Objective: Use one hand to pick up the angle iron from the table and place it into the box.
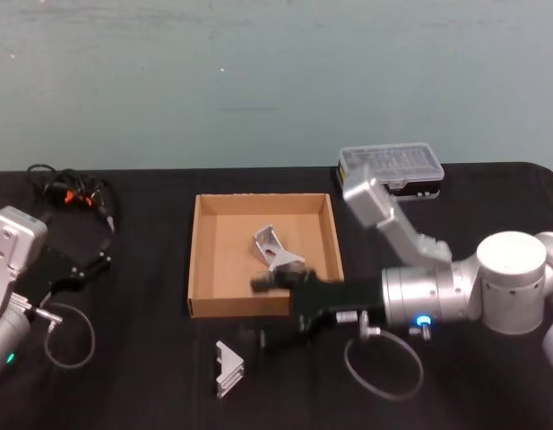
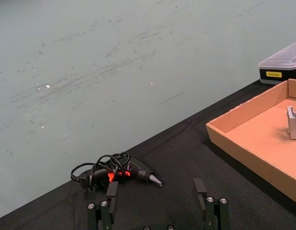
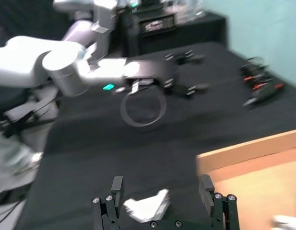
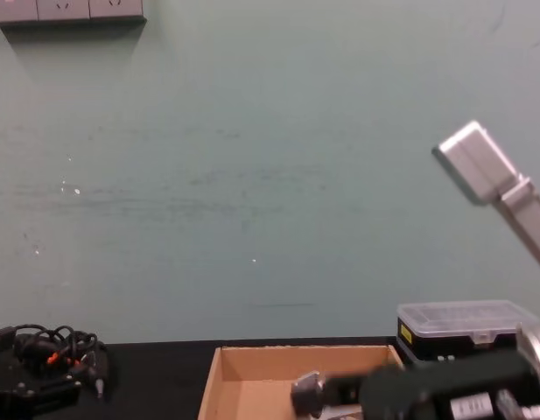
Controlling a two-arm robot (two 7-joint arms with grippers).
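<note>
- The right gripper [image 1: 260, 312] reached in from the robot's right and hung over the front wall of the cardboard box [image 1: 198, 269]. Its fingers [image 1: 269, 283] were spread wide and held nothing.
- One angle iron [image 1: 228, 369] lay on the black table [image 1: 142, 376], just in front of the box and close beside the gripper's nearer finger, apart from it.
- In the right wrist view this angle iron [image 3: 148, 206] showed below the gap between the spread fingers [image 3: 116, 186].
- A second angle iron [image 1: 276, 249] lay inside the box, near its middle.
- The left gripper [image 1: 97, 262] was parked at the table's left edge, fingers [image 2: 112, 190] wide apart and empty.
- A glue gun [image 2: 133, 170] with coiled cable lay at the far left.
- A black case with a clear lid [image 1: 393, 167] stood behind the box's right corner.
</note>
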